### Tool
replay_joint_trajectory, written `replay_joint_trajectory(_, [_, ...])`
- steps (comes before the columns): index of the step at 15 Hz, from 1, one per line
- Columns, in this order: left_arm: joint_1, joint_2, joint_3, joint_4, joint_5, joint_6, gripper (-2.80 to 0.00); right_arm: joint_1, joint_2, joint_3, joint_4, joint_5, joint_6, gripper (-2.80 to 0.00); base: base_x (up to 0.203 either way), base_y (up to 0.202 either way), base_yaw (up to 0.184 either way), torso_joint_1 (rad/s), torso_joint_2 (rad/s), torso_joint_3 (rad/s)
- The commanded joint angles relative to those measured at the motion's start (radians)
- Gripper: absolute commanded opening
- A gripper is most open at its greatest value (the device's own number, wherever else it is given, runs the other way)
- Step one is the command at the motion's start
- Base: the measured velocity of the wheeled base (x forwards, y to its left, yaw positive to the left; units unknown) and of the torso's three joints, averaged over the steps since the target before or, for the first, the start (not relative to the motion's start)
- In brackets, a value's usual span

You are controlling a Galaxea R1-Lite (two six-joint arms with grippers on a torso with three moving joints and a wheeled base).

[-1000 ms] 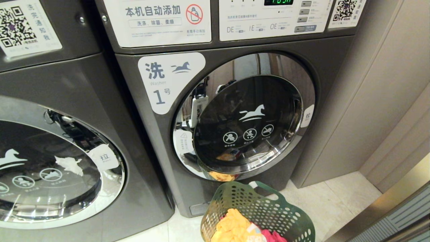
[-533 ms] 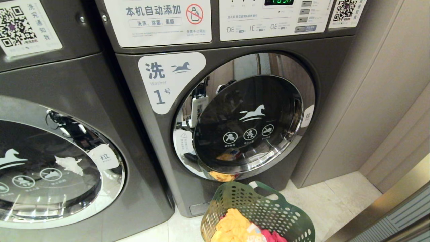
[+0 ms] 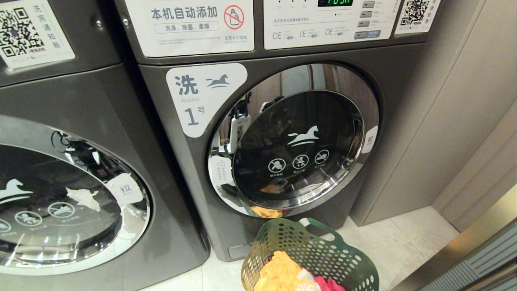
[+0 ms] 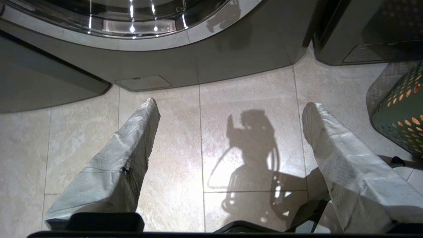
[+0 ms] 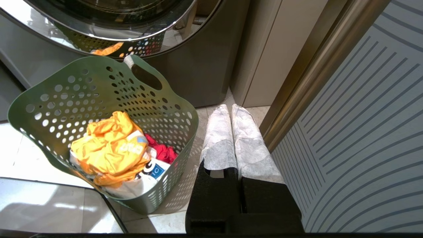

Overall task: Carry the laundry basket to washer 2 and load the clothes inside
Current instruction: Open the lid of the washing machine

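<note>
On the left, washer 2 (image 3: 60,194) stands with its round door closed; the left claw (image 4: 228,104) hangs spread wide over the bare floor (image 4: 244,96) before it. Washer 1 (image 3: 291,141) is next, the laundry basket (image 3: 323,250) on the tiles at its foot, the clothes (image 5: 115,148) heaped inside, soft and light. Stiff loop handles look the surest hold. Rightmost, the right claw (image 5: 231,107) is pressed together.

my right claw (image 5: 231,109) is shut, its two white fingers (image 5: 219,138) pressed together over the floor (image 5: 29,158). just beside it sits the green laundry basket (image 5: 109,89). inside i see yellow, white and red clothes (image 5: 112,148). a grey washer (image 5: 198,66) stands behind the basket.
</note>
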Motion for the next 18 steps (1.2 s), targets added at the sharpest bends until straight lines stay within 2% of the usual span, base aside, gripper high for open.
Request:
replay_joint_trajectory(1, [-0.009,0.258,-0.022,-0.099,0.019,-0.023,0.0,0.0,0.002,0.001,0.001,0.001,-0.002,-2.8,0.0,0.0,0.0,0.0,0.0,0.0])
replay_joint_trajectory(3, [-0.01,0.5,-0.07,-0.304,0.025,-0.091,0.0,0.0,0.002,-0.001,0.001,0.0,-0.002,-2.8,0.0,0.0,0.0,0.0,0.0,0.0])
replay_joint_trajectory(4, [-0.003,0.618,-0.093,-0.444,0.009,-0.126,0.0,0.0,0.002,-0.001,0.001,0.0,0.0,-2.8,0.0,0.0,0.0,0.0,0.0,0.0])
replay_joint_trajectory(5, [0.008,0.714,-0.106,-0.582,-0.039,-0.156,0.0,0.0,0.002,-0.001,0.001,0.0,-0.002,-2.8,0.0,0.0,0.0,0.0,0.0,0.0])
replay_joint_trajectory(6, [0.028,0.784,-0.11,-0.695,-0.128,-0.181,0.0,0.0,0.002,-0.001,0.001,0.0,0.0,-2.8,0.0,0.0,0.0,0.0,0.0,0.0])
replay_joint_trajectory(7, [0.063,0.827,-0.106,-0.768,-0.258,-0.202,0.0,0.0,0.002,-0.001,0.001,0.0,0.0,-2.8,0.0,0.0,0.0,0.0,0.0,0.0])
replay_joint_trajectory(8, [0.117,0.841,-0.096,-0.803,-0.351,-0.214,0.0,0.0,0.002,-0.001,0.001,0.0,-0.002,-2.8,0.0,0.0,0.0,0.0,0.0,0.0])
replay_joint_trajectory(9, [0.168,0.854,-0.083,-0.827,-0.422,-0.217,0.0,0.0,0.002,-0.001,0.001,0.0,-0.002,-2.8,0.0,0.0,0.0,0.0,0.0,0.0])
replay_joint_trajectory(11, [0.267,0.949,-0.074,-0.914,-0.506,-0.198,0.0,0.0,0.002,0.0,0.001,0.0,0.0,-2.8,0.0,0.0,0.0,0.0,0.0,0.0])
replay_joint_trajectory(12, [0.319,1.018,-0.071,-0.99,-0.553,-0.172,0.0,0.0,0.002,-0.001,0.001,0.001,0.0,-2.8,0.0,0.0,0.0,0.0,0.0,0.0])
replay_joint_trajectory(13, [0.382,1.083,-0.065,-1.078,-0.638,-0.123,0.0,0.0,0.002,-0.001,0.001,0.0,-0.002,-2.8,0.0,0.0,0.0,0.0,0.0,0.0])
replay_joint_trajectory(14, [0.456,1.131,-0.061,-1.139,-0.759,-0.034,0.0,0.0,0.002,-0.001,0.001,0.0,0.0,-2.8,0.0,0.0,0.0,0.0,0.0,0.0])
replay_joint_trajectory(16, [0.543,1.19,-0.054,-1.182,-0.98,0.141,0.0,0.0,0.002,0.0,0.001,0.002,-0.002,-2.8,0.0,0.0,0.0,0.0,0.0,0.0])
replay_joint_trajectory(17, [0.563,1.215,-0.053,-1.193,-1.058,0.217,0.0,0.0,0.002,-0.001,0.001,0.001,-0.002,-2.8,0.0,0.0,0.0,0.0,0.0,0.0])
replay_joint_trajectory(18, [0.568,1.225,-0.054,-1.2,-1.091,0.25,0.0,0.0,0.002,-0.001,0.001,0.0,-0.001,-2.8,0.0,0.0,0.0,0.0,0.0,0.0])
